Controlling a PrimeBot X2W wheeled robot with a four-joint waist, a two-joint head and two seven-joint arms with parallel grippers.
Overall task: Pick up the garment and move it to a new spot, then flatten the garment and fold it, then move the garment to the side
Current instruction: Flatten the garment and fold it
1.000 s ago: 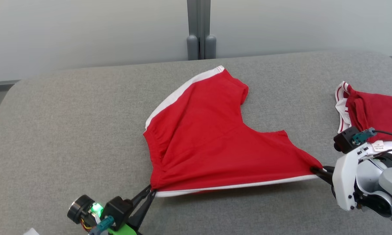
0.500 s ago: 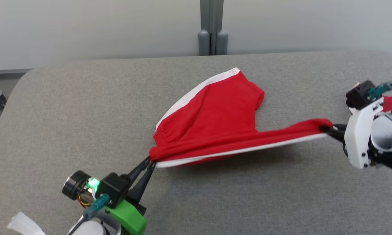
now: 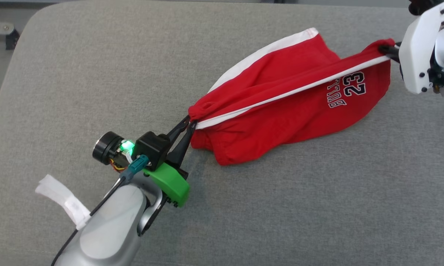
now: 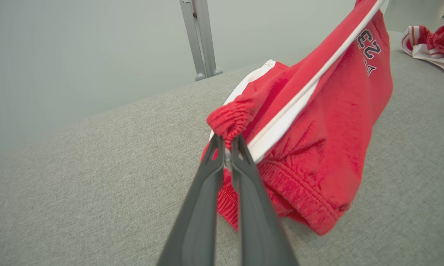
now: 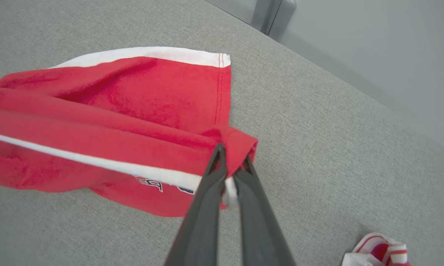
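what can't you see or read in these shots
Head view: the word beside 23 on the red shorts is partly covered by the striped edge.
Right wrist view: the second garment is cut off by the bottom edge.
Left wrist view: their far end leaves the top edge.

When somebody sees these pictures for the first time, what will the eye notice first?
The red shorts stand out, pulled taut between both grippers over the grey surface: the left gripper pinches the waistband corner at centre left, the right gripper a leg hem at top right. Next, the number 23 printed on the hanging cloth. A second red and white garment lies apart, far right in the left wrist view.
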